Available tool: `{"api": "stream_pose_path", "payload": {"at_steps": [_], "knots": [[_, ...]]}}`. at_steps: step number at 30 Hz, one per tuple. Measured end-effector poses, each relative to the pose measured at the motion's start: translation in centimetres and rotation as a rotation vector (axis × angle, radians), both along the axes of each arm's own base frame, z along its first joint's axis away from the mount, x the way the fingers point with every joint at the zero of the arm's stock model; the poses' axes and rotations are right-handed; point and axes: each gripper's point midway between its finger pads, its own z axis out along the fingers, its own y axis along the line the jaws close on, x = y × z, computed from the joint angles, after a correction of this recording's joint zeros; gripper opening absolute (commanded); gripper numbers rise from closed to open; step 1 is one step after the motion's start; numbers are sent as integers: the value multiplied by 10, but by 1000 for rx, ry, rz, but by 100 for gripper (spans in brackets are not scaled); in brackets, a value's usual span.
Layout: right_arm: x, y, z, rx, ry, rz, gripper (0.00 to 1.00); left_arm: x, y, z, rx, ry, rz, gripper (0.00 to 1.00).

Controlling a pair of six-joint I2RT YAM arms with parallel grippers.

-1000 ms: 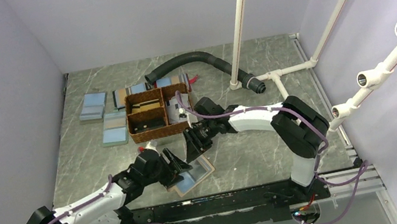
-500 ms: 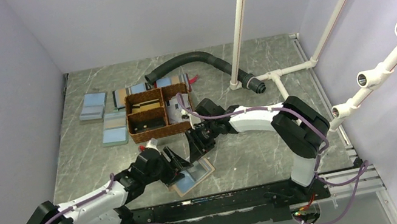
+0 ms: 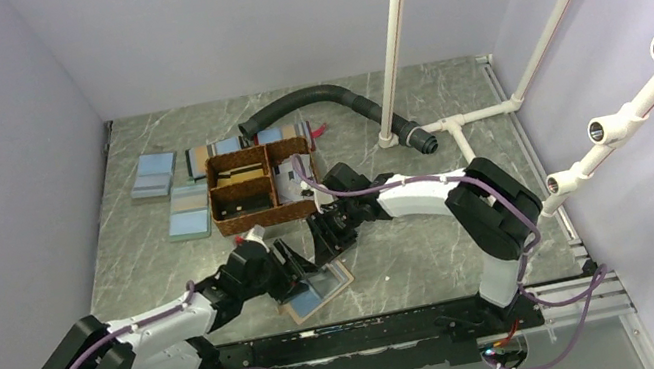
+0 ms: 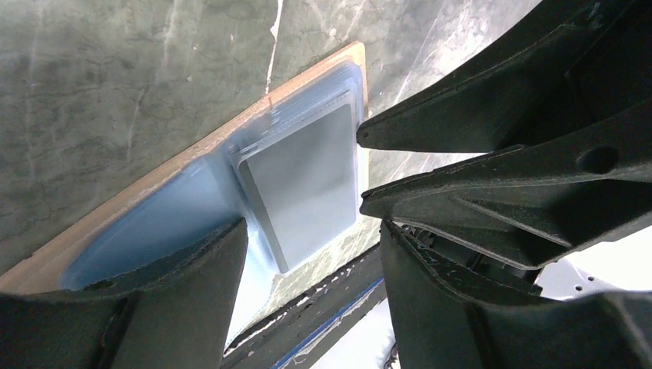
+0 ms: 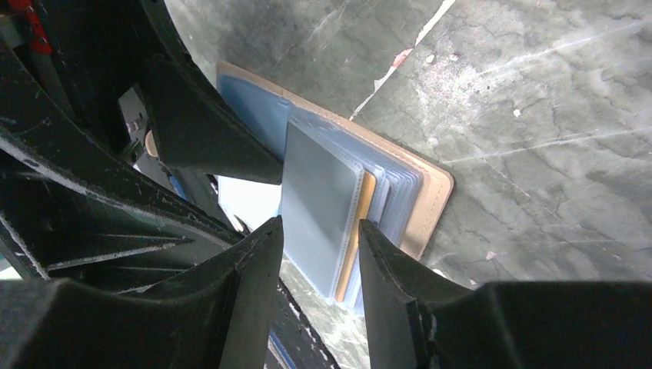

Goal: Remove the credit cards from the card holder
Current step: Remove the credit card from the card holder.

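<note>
The card holder (image 3: 319, 290) lies open on the table near the front edge, tan-rimmed with light blue inner faces (image 4: 154, 231). A grey card in a clear sleeve (image 5: 319, 192) tops its stack, and an orange card edge (image 5: 355, 231) shows under it. My left gripper (image 4: 311, 231) is open. One finger is over the blue face and the other is off the holder's edge. My right gripper (image 5: 319, 227) is open just above the grey sleeve, which shows in the gap between its fingers. The two grippers (image 3: 297, 266) (image 3: 324, 238) nearly touch over the holder.
A brown woven basket (image 3: 254, 224) stands just behind the grippers. Flat light blue rectangles (image 3: 189, 214) lie to its left. A black hose (image 3: 318, 97) curves at the back. White pipes (image 3: 394, 41) rise at the right. A black rail (image 3: 370, 334) runs along the front edge.
My left arm has shifted a little to the right, bringing its gripper closer to the right one. The right gripper's jaws have widened slightly. The card holder has not moved.
</note>
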Motion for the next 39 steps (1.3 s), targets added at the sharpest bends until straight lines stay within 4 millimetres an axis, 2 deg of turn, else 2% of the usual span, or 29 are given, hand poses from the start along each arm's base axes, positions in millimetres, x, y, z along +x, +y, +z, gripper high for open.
{"api": "stream_pose_path", "payload": {"at_steps": [7, 17, 30, 39], "knots": [[-1, 4, 1, 41, 49, 4, 39, -1, -8, -1, -10, 18, -35, 71], [-4, 14, 15, 131, 94, 19, 30, -4, -16, 1, -9, 22, -99, 76], [-11, 22, 27, 208, 151, 52, 24, -9, -12, 6, 6, 16, -106, 77], [-14, 26, 26, 228, 187, 77, 24, -11, -8, 5, 16, 38, -89, 76]]}}
